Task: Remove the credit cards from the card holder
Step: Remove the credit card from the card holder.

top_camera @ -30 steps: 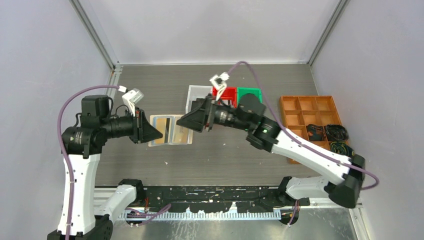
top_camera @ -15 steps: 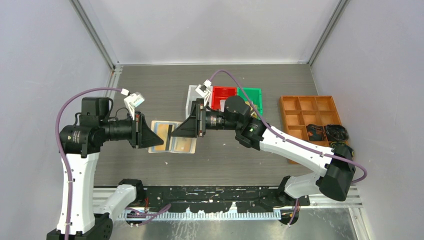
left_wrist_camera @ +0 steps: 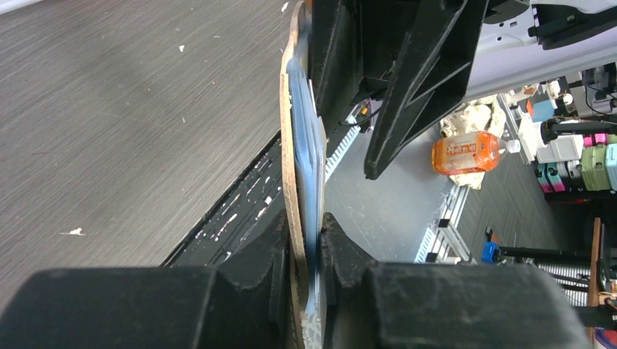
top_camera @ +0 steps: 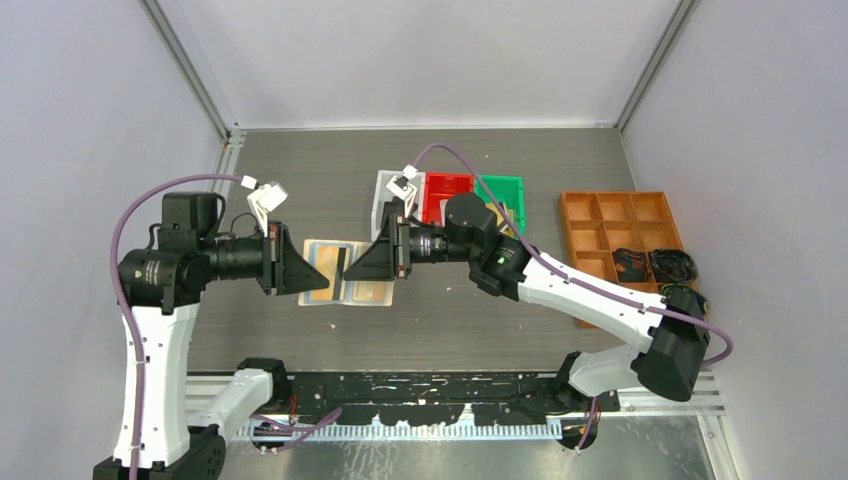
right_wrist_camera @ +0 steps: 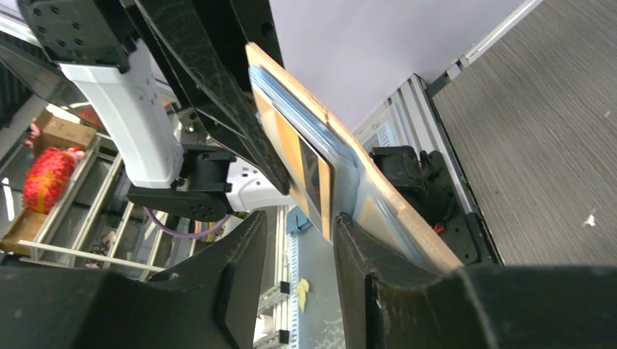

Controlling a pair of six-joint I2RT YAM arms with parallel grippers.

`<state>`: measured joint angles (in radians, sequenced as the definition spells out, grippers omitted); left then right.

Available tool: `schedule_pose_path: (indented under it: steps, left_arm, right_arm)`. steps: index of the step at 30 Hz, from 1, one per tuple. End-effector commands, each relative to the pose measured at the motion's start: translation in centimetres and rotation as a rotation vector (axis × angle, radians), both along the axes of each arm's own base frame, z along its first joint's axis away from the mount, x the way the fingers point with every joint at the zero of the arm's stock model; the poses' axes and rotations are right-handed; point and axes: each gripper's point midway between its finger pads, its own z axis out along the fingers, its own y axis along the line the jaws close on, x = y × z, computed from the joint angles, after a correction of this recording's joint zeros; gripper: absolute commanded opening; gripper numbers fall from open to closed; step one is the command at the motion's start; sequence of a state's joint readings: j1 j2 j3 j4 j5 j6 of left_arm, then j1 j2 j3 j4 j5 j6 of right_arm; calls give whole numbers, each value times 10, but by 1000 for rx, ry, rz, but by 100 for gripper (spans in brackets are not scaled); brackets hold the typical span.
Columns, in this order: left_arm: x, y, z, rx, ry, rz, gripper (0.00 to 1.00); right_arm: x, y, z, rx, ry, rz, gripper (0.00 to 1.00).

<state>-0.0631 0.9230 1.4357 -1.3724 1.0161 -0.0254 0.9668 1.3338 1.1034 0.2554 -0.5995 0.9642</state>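
Observation:
The beige card holder (top_camera: 345,276) hangs open above the table between my two grippers. My left gripper (top_camera: 306,272) is shut on its left edge. In the left wrist view the holder (left_wrist_camera: 289,138) stands edge-on, its tan cover and clear sleeves pinched between my left gripper (left_wrist_camera: 310,234) jaws. My right gripper (top_camera: 366,264) is at the holder's right side. In the right wrist view a gold credit card (right_wrist_camera: 314,182) with a dark stripe sticks out of the holder (right_wrist_camera: 393,198). Its lower edge lies in the gap of my right gripper (right_wrist_camera: 298,243), close to the right finger (right_wrist_camera: 378,283). The jaws stand apart.
White (top_camera: 392,188), red (top_camera: 446,190) and green (top_camera: 505,188) bins stand behind the grippers. An orange compartment tray (top_camera: 620,222) with black items (top_camera: 660,266) sits at the right. Walls close in the table on three sides.
My right gripper has moved down at the card holder's right side and its jaws have narrowed. The left gripper has kept its hold and barely shifted.

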Motion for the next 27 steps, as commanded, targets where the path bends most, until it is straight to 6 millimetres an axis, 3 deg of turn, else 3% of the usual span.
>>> schedule_pose_path:
  steps: [1, 6, 13, 21, 27]
  left_arm:
    - [-9, -8, 22, -82, -44, -62, 0]
    - [-10, -9, 22, -89, -58, -65, 0]
    - [-9, -9, 19, -92, -56, -57, 0]
    - [-6, -10, 16, -97, -53, -51, 0]
    - [-9, -12, 17, -127, -42, -61, 8]
  right_arm:
    - [-3, -10, 18, 1, -93, -19, 45]
    - [0, -8, 19, 14, -97, -29, 45]
    - [-7, 3, 39, 128, -74, 30, 42]
    - [-14, -6, 71, 281, -87, 39, 37]
    - [-11, -6, 77, 385, -49, 36, 33]
